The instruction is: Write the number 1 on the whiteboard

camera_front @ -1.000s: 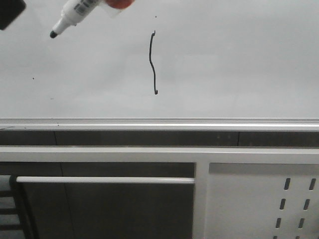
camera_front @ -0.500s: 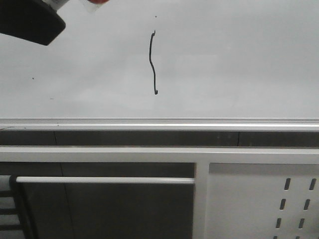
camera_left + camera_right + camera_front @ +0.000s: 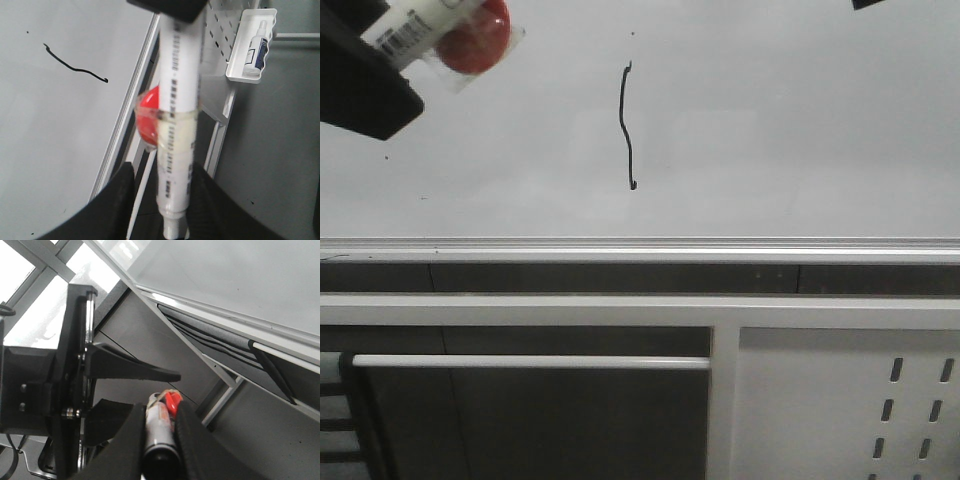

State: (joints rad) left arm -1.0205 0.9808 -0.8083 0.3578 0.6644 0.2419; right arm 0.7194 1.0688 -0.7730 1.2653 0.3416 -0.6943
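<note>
The number 1 [image 3: 627,125] is a thin wavy black stroke on the whiteboard [image 3: 800,130], also visible in the left wrist view [image 3: 75,70]. A white marker [image 3: 415,28] with a red ball [image 3: 475,42] taped to it is at the board's upper left. My right gripper [image 3: 160,407] is shut on the marker's [image 3: 160,432] black end. The marker's [image 3: 177,100] tip end lies between the fingers of my left gripper [image 3: 164,177], which is open, with a gap on one side. In the front view a black finger [image 3: 365,85] hides the tip.
A silver rail [image 3: 640,248] runs under the board. Below it are a white perforated panel [image 3: 840,400] and a horizontal bar [image 3: 530,362]. A white tray holding a spray bottle [image 3: 252,47] hangs on the panel. A black piece of the right arm [image 3: 880,3] shows at the top right.
The marker has shifted left and down, and its tip is now hidden behind the black finger that came in from the top-left corner. A black arm piece has appeared at the top right.
</note>
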